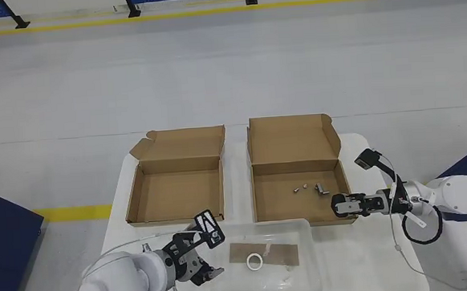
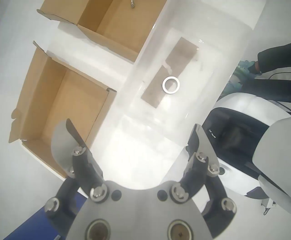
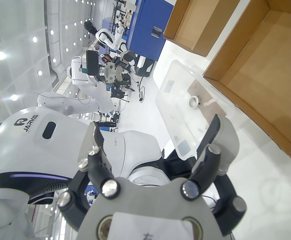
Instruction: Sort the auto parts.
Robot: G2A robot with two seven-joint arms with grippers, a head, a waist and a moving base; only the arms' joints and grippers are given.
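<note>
Left gripper: fingers were spread wide, holding nothing, just beside the bin's left end.
Clear bin: sat at the table's near edge (see-through plastic).
Metal ring: lay flat inside the bin, near its middle.
Right gripper: fingers were apart and empty, over the near right corner of the right box.
Left box: stood open beside it.
Small metal parts: lay in the right box.

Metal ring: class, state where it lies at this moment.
In the top view the metal ring lies inside the clear plastic bin, on a brown patch, to the right of the left gripper.
</note>
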